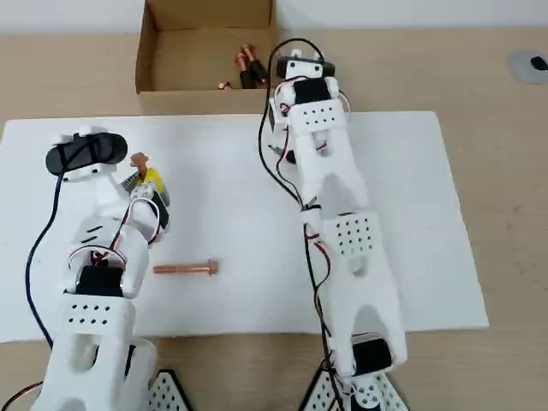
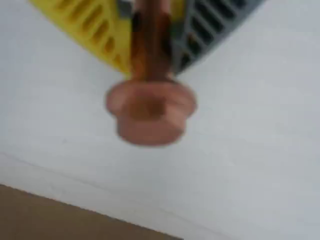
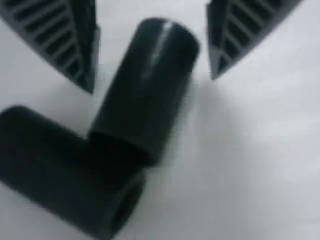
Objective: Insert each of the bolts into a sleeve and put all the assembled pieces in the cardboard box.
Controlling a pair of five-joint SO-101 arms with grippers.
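My left gripper (image 1: 145,178) is shut on a copper bolt (image 2: 150,100), whose flanged head (image 1: 139,159) sticks out past the yellow and grey fingertips above the white mat (image 1: 223,223). A second copper bolt (image 1: 185,269) lies flat on the mat just to the right of the left arm. My right gripper (image 3: 150,45) stands open just over two black sleeves lying on the mat: one sleeve (image 3: 147,85) sits between the fingers, the other sleeve (image 3: 65,170) lies touching its end. The cardboard box (image 1: 171,86) at the back holds several assembled copper-and-black pieces (image 1: 247,67).
The right arm (image 1: 321,145) stretches over the mat's back middle, close to the box's front wall. A grey round object (image 1: 527,65) sits on the wooden table at the far right. Bare mat lies between the two arms, except for the second bolt.
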